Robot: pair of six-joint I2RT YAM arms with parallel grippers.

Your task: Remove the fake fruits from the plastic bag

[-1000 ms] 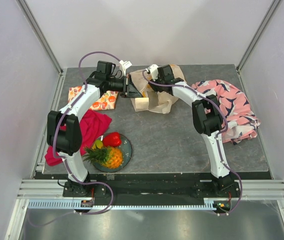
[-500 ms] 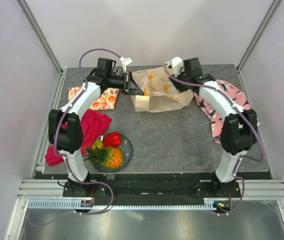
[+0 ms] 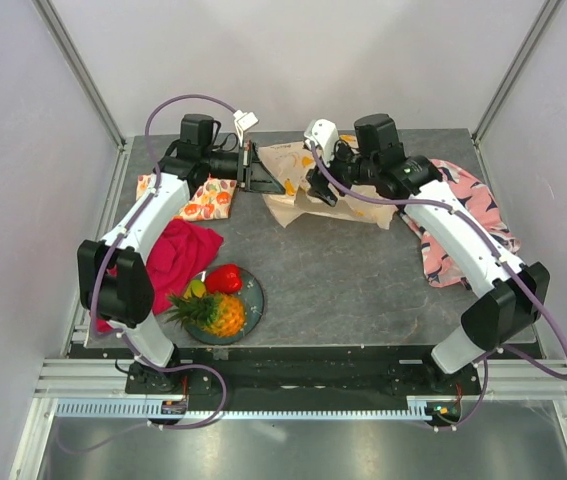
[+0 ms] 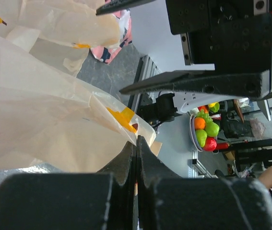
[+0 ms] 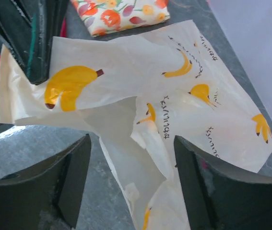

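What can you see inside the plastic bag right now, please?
No fruit shows inside the plastic bag; its folded, opaque film hides the interior. The left end effector pinches one edge.

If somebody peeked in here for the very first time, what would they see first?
Probably the crinkly plastic bag printed with yellow bananas, at the back of the table. The left arm's fingers pinch its edge and the right arm's fingers are spread open over it. Next come the bright pineapple and red pepper on a dark plate near the front left.
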